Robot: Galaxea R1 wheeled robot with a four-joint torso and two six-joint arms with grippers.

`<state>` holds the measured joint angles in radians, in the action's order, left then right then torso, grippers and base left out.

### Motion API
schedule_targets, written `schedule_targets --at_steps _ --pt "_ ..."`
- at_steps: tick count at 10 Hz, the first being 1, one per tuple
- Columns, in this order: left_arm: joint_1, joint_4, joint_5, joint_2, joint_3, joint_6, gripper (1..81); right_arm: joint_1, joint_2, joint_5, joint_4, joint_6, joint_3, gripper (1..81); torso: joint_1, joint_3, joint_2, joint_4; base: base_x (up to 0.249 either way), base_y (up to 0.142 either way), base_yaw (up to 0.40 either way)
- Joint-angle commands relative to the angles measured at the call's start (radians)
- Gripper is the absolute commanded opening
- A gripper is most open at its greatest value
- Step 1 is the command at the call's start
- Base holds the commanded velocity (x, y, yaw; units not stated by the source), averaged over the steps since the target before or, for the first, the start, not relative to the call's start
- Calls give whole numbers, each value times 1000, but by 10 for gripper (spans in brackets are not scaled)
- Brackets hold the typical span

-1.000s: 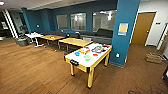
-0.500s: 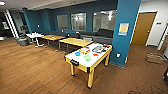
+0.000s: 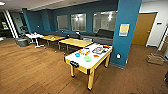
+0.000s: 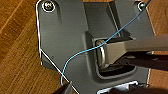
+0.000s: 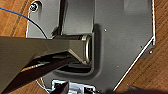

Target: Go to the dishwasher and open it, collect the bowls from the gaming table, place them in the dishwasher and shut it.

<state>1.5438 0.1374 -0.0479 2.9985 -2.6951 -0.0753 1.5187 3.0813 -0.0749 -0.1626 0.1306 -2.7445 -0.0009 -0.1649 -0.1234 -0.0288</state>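
Item, gaming table (image 3: 88, 61): long, glossy white top, yellow sides and legs, black slot in the near end; it stands mid-room on the brown wood-plank floor (image 3: 32, 72), its far end just beside the broad teal pillar (image 3: 126, 32). Change noted: across the last second the whole head view has shifted and the table sits a little larger, so the camera has moved, not the furniture; judged as the base closing on the collection point. Item, small bright blue plastic bowl (image 3: 77, 54) and wider, shallow light green plastic bowl (image 3: 87, 58): both on the white top, near each other, toward the near end; other coloured pieces lie further along the top, too blurred to name. Dishwasher: not visible from here; its state cannot be told. Edges: the near end and the long side facing the open floor are unobstructed; the opposite long side runs close to the pillar, leaving less room there; plain yellow-topped tables (image 3: 75, 42) and a dark grey sofa (image 3: 105, 37) stand behind, near the windowed blue wall. Open room: broad bare floor on the left and in front of the table. Arms: wrist views show dark plates over wood floor; whether the jaws stand apart or together, I cannot tell.
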Motion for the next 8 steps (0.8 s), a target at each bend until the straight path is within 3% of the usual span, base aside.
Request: schedule_targets --at_steps 1,5,8 --pt "-58 -1 45 -2 4 3 811 -62 6 -49 -3 -2 5 811 1 0 0 0 167 0 0" --pt "-58 -1 45 -4 4 3 811 -64 7 -49 -3 -2 6 811 2 0 1 0 167 0 0" --pt "-58 -1 45 -4 4 3 811 -62 6 -49 -3 -2 6 811 1 0 1 0 150 114 0"
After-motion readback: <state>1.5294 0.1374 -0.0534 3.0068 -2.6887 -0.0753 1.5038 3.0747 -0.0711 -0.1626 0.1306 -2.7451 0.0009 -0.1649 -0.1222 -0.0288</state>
